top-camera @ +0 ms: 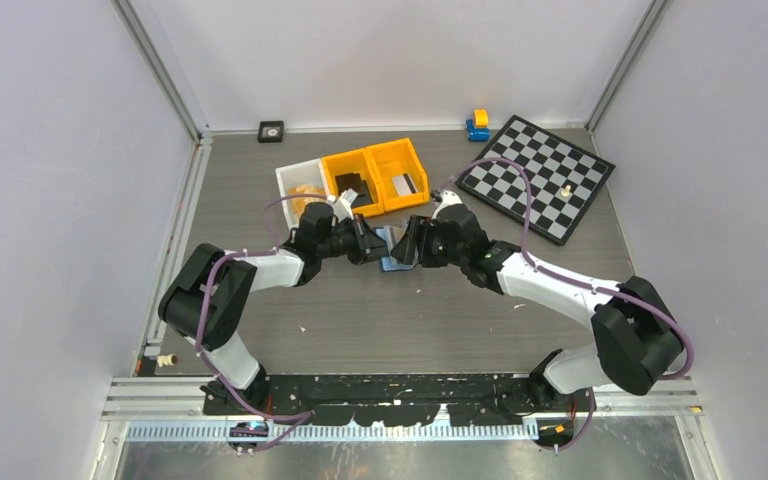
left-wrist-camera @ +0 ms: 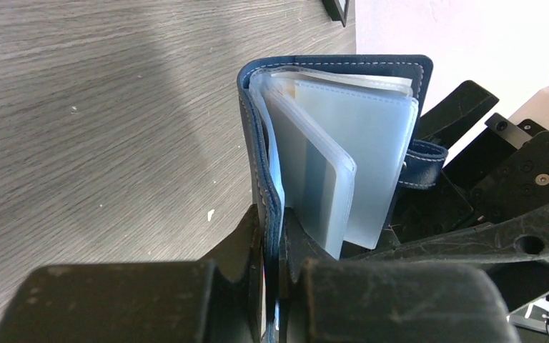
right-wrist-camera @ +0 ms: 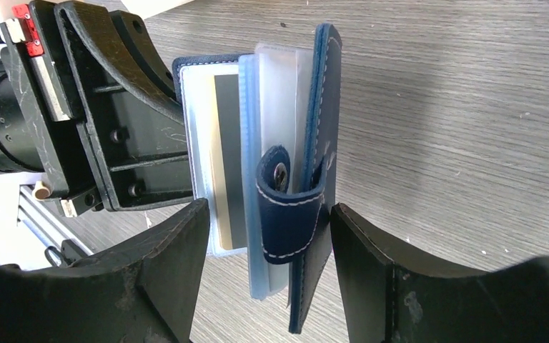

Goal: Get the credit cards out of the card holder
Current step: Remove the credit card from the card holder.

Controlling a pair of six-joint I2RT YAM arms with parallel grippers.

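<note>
The navy card holder (top-camera: 393,252) hangs open above the table between my two arms. My left gripper (left-wrist-camera: 280,236) is shut on one navy cover, and the clear pockets (left-wrist-camera: 343,150) fan out to its right. In the right wrist view the holder (right-wrist-camera: 327,86) shows its snap tab (right-wrist-camera: 286,207) curled over the free cover. Credit cards (right-wrist-camera: 227,157) sit in a clear pocket by the left gripper's side, one tan-gold and one grey. My right gripper (right-wrist-camera: 268,243) is open, its fingers either side of the pockets and free cover, touching neither.
Behind the grippers stand two orange bins (top-camera: 375,178) and a white bin (top-camera: 298,185). A chessboard (top-camera: 540,175) lies at the back right, with a blue and yellow toy (top-camera: 477,124) beside it. A small black square item (top-camera: 271,131) sits by the back wall.
</note>
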